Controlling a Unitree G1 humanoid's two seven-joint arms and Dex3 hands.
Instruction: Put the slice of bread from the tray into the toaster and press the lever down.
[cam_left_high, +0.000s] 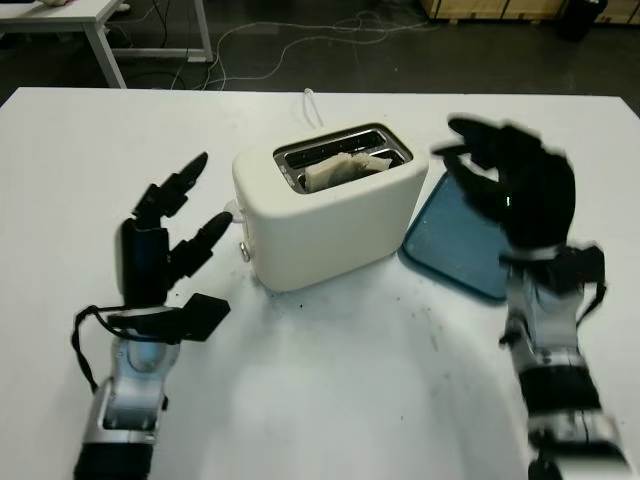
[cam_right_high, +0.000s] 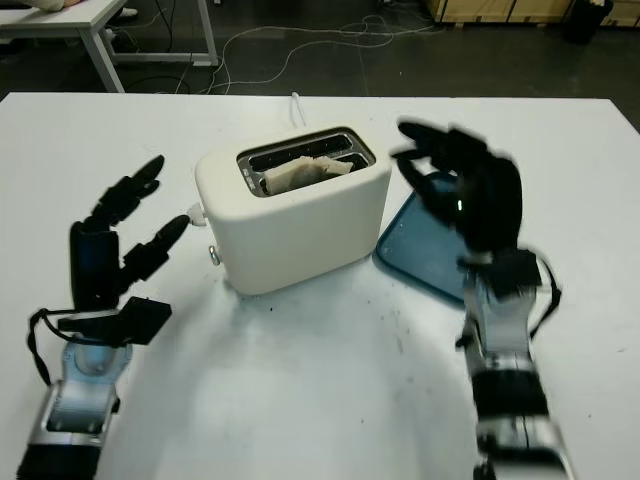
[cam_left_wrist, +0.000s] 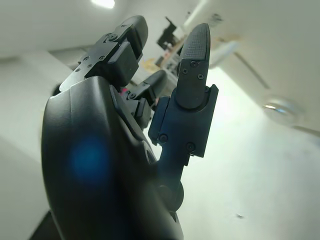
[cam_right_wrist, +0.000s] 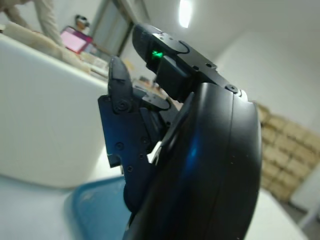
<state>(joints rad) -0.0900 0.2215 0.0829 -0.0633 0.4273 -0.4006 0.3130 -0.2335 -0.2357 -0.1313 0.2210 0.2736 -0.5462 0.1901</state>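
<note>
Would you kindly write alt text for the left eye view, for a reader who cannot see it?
A cream plastic two-slot toaster stands mid-table on a white table with a slice of bread in its slot. The open left robot hand is beside the toaster's lever end; the open right robot hand is raised over a blue plastic tray on the other side.

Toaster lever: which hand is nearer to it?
Left. The left hand sits open just beside the toaster lever; the right hand is open above the blue tray, across the toaster.
</note>
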